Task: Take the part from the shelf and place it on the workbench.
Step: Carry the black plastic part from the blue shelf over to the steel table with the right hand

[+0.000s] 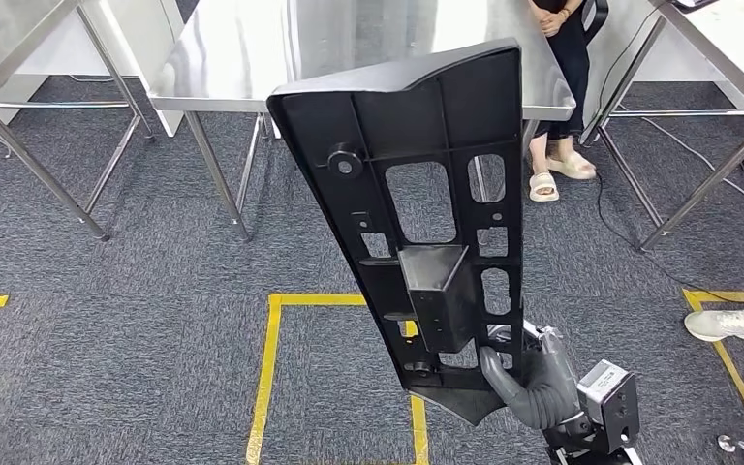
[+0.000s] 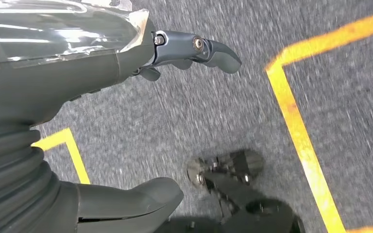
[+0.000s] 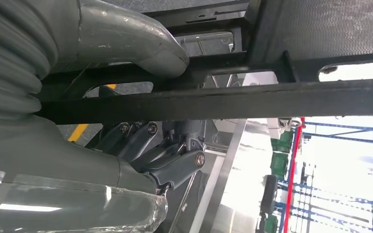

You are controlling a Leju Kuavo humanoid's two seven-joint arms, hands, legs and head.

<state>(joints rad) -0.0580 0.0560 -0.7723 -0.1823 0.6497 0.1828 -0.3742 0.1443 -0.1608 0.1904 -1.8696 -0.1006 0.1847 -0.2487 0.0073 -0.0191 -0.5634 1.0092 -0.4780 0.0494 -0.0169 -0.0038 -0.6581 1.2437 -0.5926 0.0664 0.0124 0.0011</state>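
Observation:
The part is a long black plastic panel with ribs and several cut-outs, held upright in the middle of the head view. My right hand grips its lower end, thumb hooked over the edge. Up close, in the right wrist view, the thumb lies over a rib of the part and the darker fingers curl behind it. My left hand hangs over the grey carpet, thumb and fingers apart, holding nothing. A steel workbench stands ahead, beyond the part.
Yellow tape marks a square on the carpet in front of me. Another steel table stands at the left, a third at the right. A seated person is at the right side of the workbench; a shoe shows at the right edge.

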